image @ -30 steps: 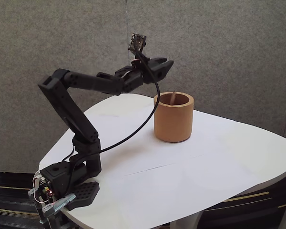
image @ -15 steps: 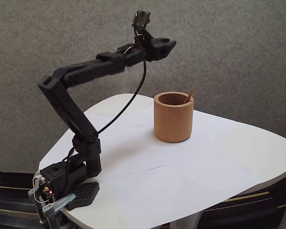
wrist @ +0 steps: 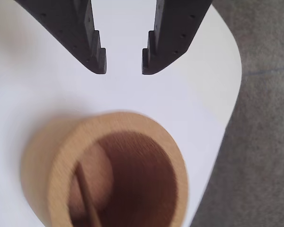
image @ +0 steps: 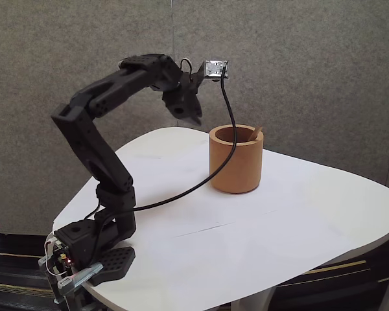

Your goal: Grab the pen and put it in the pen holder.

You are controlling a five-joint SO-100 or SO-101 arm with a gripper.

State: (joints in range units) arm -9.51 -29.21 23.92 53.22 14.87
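My gripper (wrist: 123, 71) hangs open and empty, its fingers parted above the white table (image: 298, 220). Just below and beyond it in the fixed view stands the pen holder (image: 236, 159), with the pen (wrist: 87, 201) leaning inside, tip poking past the rim. A black cable (image: 201, 181) loops in front of the holder, though the blurred wrist view leaves the clearance uncertain.
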